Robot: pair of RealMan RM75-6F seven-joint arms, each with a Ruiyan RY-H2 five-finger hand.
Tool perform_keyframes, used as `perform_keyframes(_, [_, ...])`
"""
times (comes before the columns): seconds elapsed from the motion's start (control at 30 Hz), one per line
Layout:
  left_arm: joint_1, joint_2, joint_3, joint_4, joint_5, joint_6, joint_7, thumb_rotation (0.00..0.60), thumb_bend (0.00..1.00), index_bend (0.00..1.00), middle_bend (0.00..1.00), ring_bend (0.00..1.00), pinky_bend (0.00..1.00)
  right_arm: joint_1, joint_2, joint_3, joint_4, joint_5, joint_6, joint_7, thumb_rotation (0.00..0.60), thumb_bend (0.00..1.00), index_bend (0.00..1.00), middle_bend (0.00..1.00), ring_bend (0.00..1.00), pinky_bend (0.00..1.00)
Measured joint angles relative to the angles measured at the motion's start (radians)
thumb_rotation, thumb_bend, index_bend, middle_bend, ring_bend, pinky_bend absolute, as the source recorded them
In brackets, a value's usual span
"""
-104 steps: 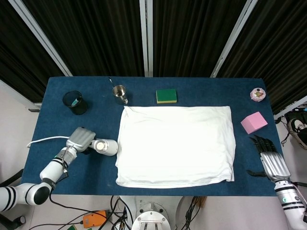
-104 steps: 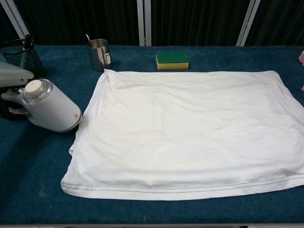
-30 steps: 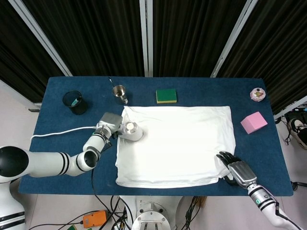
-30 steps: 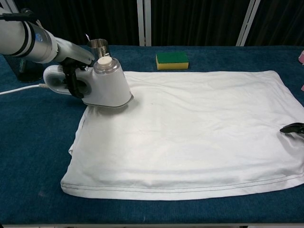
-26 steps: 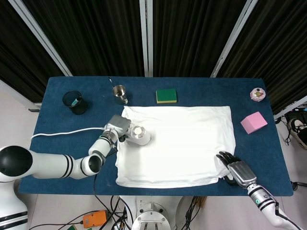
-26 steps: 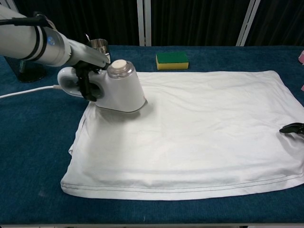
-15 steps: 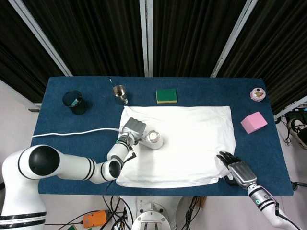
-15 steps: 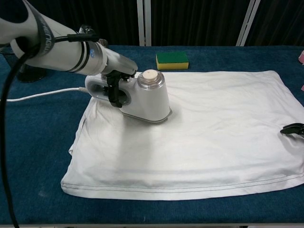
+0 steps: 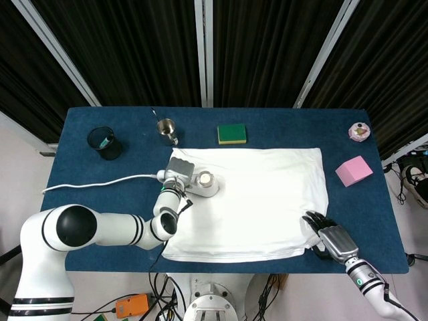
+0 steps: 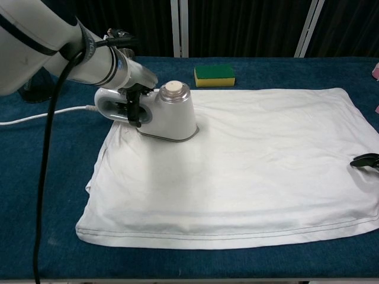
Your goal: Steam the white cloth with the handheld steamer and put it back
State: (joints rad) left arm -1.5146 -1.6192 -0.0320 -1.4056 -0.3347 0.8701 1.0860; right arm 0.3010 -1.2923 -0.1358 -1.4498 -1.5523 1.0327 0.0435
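Observation:
The white cloth [image 9: 257, 200] [image 10: 254, 165] lies spread flat on the blue table. The white handheld steamer [image 9: 196, 180] [image 10: 170, 113] stands with its plate down on the cloth's far left part. My left hand [image 9: 173, 179] [image 10: 132, 105] grips the steamer's loop handle, dark fingers wrapped through it. The steamer's white cord [image 9: 100, 182] trails off to the left. My right hand [image 9: 330, 239] lies with fingers spread on the cloth's near right corner. Only a dark fingertip of the right hand [image 10: 364, 160] shows at the chest view's right edge.
Along the table's far side stand a black mesh cup [image 9: 105, 142], a metal cup [image 9: 167, 130] and a green-and-yellow sponge [image 9: 232, 134] [image 10: 214, 74]. A pink block [image 9: 354, 171] and a small round object [image 9: 359, 132] sit at the right.
My left hand carried the steamer from the table's left onto the cloth and slid it rightward. In the last half second it drew back left and farther away. The right hand came down onto the cloth's near right corner.

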Motion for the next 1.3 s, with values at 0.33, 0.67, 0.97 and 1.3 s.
perform_keyframes(0.33, [0.118,0.071,0.023,0.009,-0.012,0.004,0.000,0.600,0.63,0.85,0.88,0.77,0.68,0.006,0.000,0.007,-0.005,0.008,-0.005,-0.010,0.600,0.61,0.08,0.09,0.04,0.20])
perform_keyframes(0.67, [0.245,0.191,0.028,-0.127,0.171,0.014,-0.126,0.599,0.62,0.85,0.88,0.76,0.68,0.003,0.014,0.015,-0.012,-0.001,0.028,0.004,0.600,0.61,0.08,0.09,0.04,0.20])
perform_keyframes(0.97, [0.401,0.324,0.077,-0.327,0.452,0.100,-0.275,0.597,0.58,0.81,0.83,0.72,0.68,-0.018,0.052,0.037,-0.028,-0.012,0.113,0.035,0.600,0.61,0.08,0.09,0.04,0.20])
perform_keyframes(1.3, [0.453,0.338,0.098,-0.344,0.519,0.126,-0.310,0.599,0.23,0.26,0.34,0.29,0.39,-0.033,0.076,0.050,-0.042,-0.019,0.160,0.046,0.600,0.61,0.08,0.09,0.04,0.20])
